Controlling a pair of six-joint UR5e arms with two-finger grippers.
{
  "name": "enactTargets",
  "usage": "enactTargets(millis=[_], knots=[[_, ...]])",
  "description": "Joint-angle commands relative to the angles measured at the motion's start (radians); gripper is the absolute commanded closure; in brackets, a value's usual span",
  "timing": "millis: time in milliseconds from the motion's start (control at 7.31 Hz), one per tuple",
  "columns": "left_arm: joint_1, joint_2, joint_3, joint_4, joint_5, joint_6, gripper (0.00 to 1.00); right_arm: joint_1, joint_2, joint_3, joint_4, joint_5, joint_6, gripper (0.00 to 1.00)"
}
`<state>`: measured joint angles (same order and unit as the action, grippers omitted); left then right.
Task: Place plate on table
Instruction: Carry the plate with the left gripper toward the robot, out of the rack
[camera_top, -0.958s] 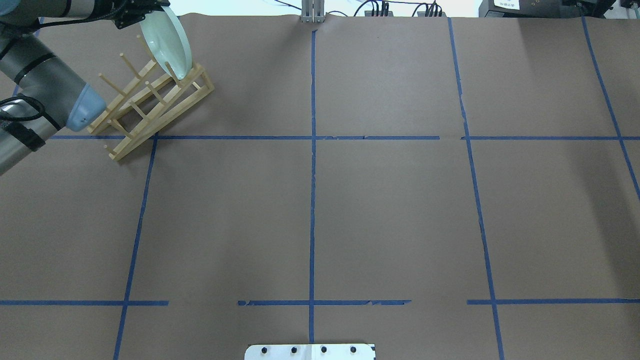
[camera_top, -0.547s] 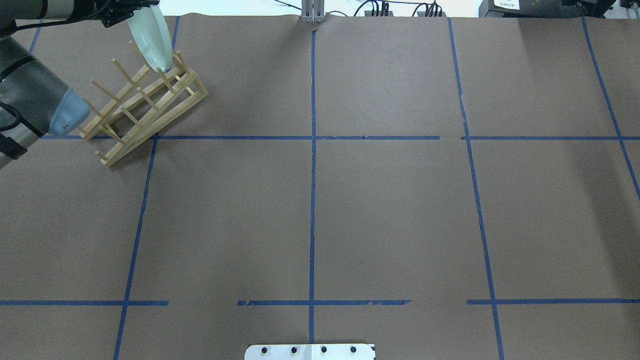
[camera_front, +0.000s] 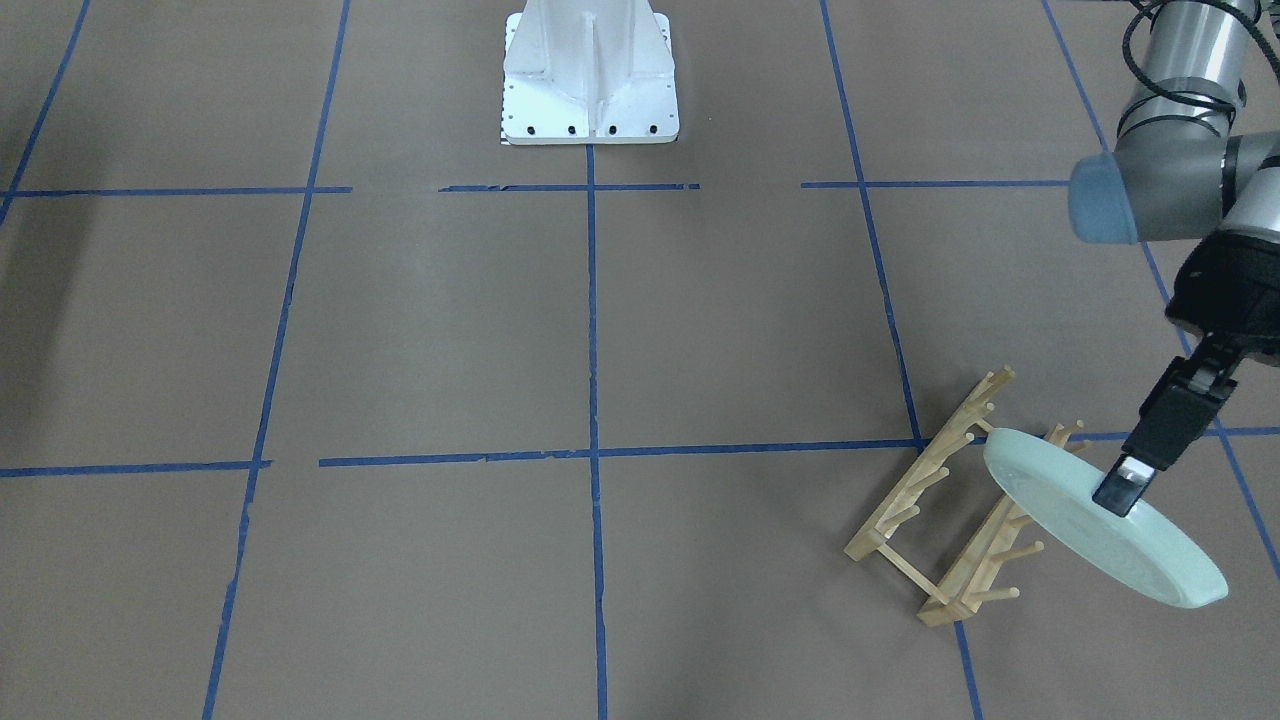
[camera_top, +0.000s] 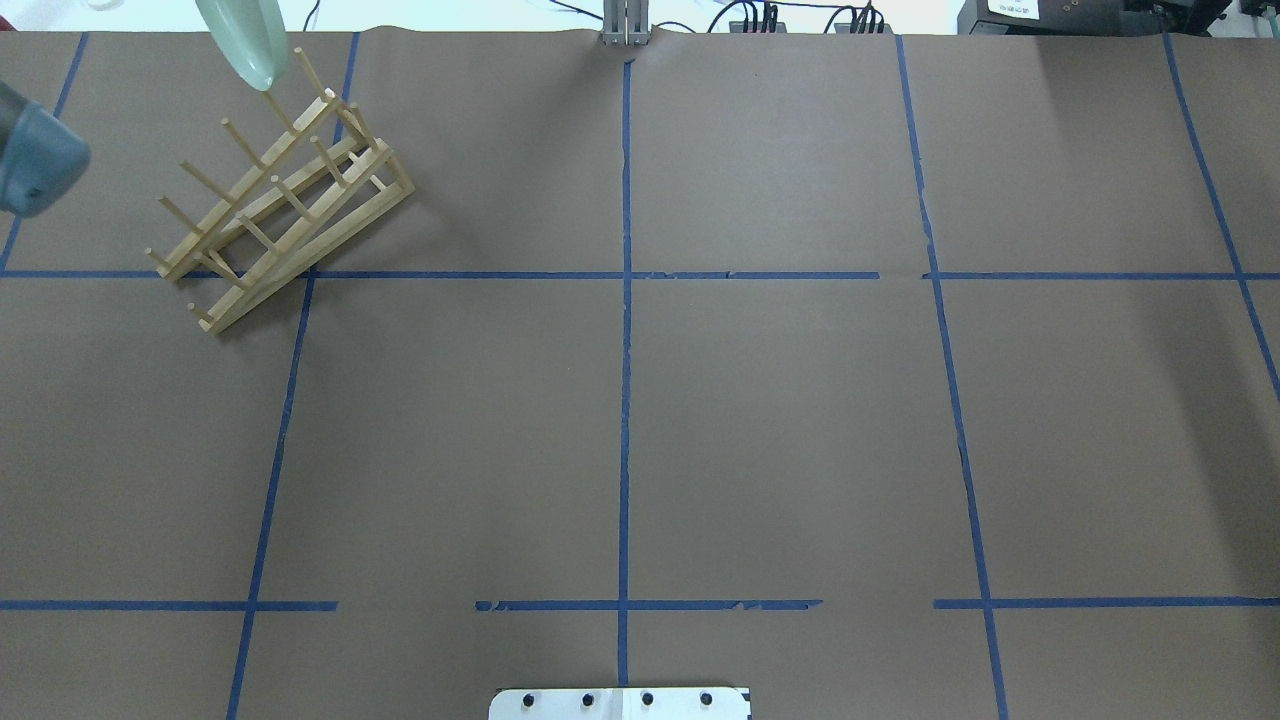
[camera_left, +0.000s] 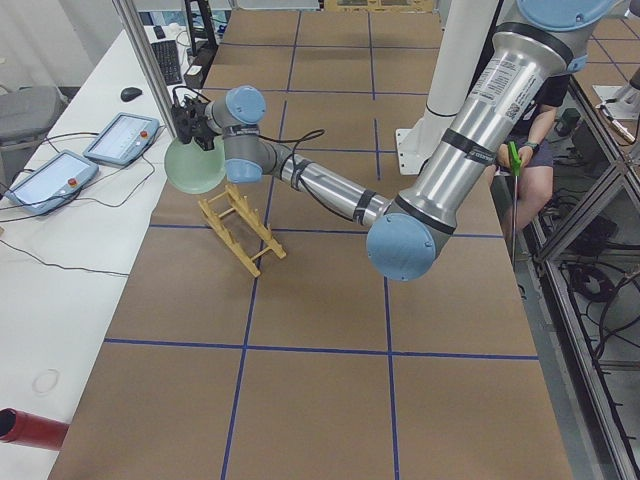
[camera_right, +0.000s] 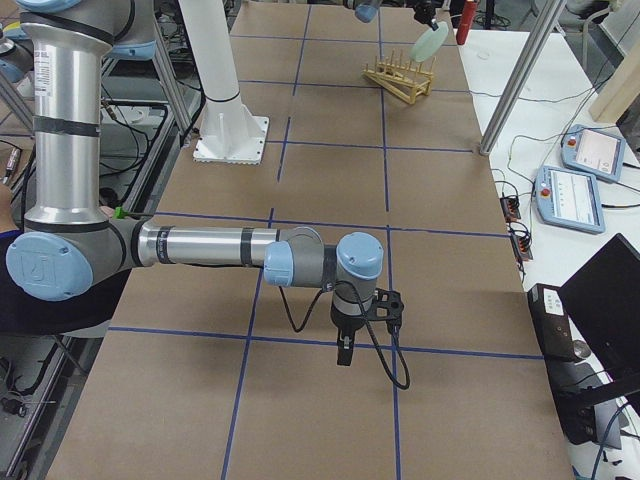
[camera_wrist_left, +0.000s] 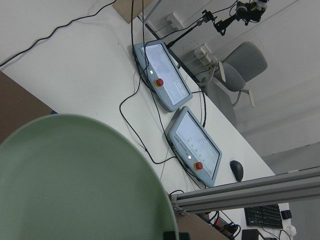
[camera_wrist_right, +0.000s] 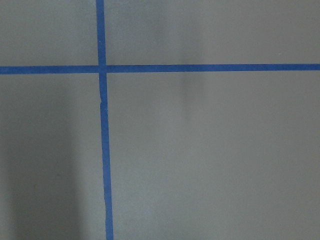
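The pale mint-green plate (camera_front: 1085, 535) hangs tilted in the air, over the outer end of the wooden peg rack (camera_front: 950, 500) and clear of it. My left gripper (camera_front: 1120, 495) is shut on the plate's rim from above. In the overhead view only the plate's lower edge (camera_top: 245, 40) shows at the top left, above the rack (camera_top: 280, 215). The plate fills the lower left of the left wrist view (camera_wrist_left: 75, 185). My right gripper (camera_right: 345, 355) hangs low over the brown-paper table (camera_top: 780, 420), far from the rack. It is open.
The white robot base (camera_front: 590, 70) stands at the table's near-robot edge. Beyond the rack's end is a white side table with two teach pendants (camera_wrist_left: 165, 82), cables and an aluminium post (camera_left: 150, 60). A red cylinder (camera_left: 30, 428) lies on it.
The left gripper has lifted the plate up out of the rack and away toward the table's left end. The rack shifted slightly left and now stands without the plate.
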<state>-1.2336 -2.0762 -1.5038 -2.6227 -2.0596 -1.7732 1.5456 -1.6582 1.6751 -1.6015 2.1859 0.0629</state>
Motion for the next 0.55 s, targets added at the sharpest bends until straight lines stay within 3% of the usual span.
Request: enactTargets(millis=[0,274,411], knots=[[-0.117,-0.002,-0.074,0.146,-0.239,0.035,1.0,0.001,0.0,0.0,0.0,0.0,0.0,0.0],[-0.065,-0.005,-0.271,0.563,-0.246,0.285,1.0,0.001,0.0,0.0,0.0,0.0,0.0,0.0],[0.042,-0.011,-0.385,0.813,-0.213,0.384,1.0,0.001,0.0,0.0,0.0,0.0,0.0,0.0]])
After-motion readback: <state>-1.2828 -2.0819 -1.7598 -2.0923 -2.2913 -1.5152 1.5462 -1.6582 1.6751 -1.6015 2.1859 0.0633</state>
